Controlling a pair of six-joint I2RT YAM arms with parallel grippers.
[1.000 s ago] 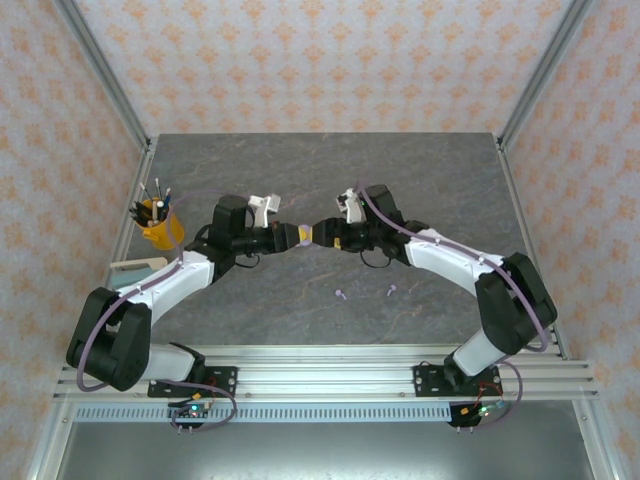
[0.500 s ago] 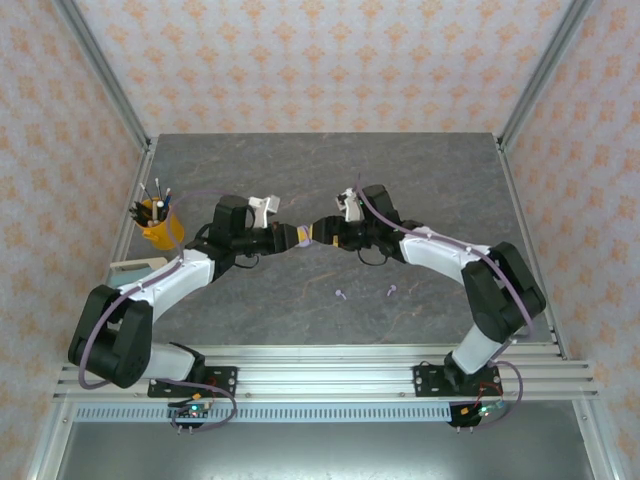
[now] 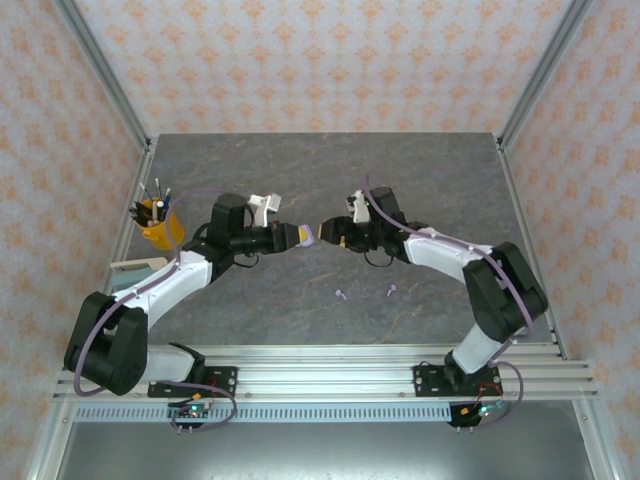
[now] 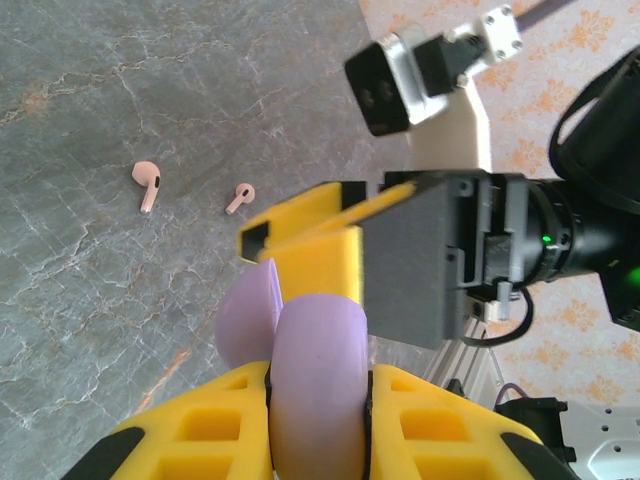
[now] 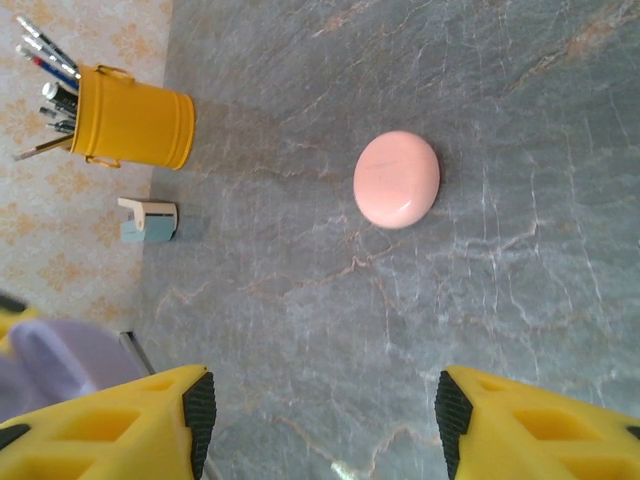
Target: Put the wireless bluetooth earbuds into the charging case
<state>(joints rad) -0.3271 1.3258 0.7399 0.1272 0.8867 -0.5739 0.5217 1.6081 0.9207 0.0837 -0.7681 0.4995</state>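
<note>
My left gripper (image 3: 298, 237) is shut on a lilac charging case (image 4: 318, 385), held on edge above the table's middle with its lid (image 4: 248, 322) ajar. My right gripper (image 3: 327, 232) faces it from the right, open and empty, its jaws standing wide (image 5: 325, 410). One of its yellow fingers (image 4: 305, 250) hangs just beyond the case. Two lilac earbuds (image 3: 341, 294) (image 3: 390, 291) lie on the table in front of the arms. A closed pink case (image 5: 396, 179) rests on the table.
A yellow cup of pens (image 3: 160, 222) stands at the left side of the table, with a small pale box (image 3: 135, 268) just in front of it. Metal frame posts (image 3: 105, 75) run along the table's sides.
The right gripper has drawn back a little to the right, off the lilac case, and its jaws have narrowed slightly. The left gripper keeps its hold on the case.
</note>
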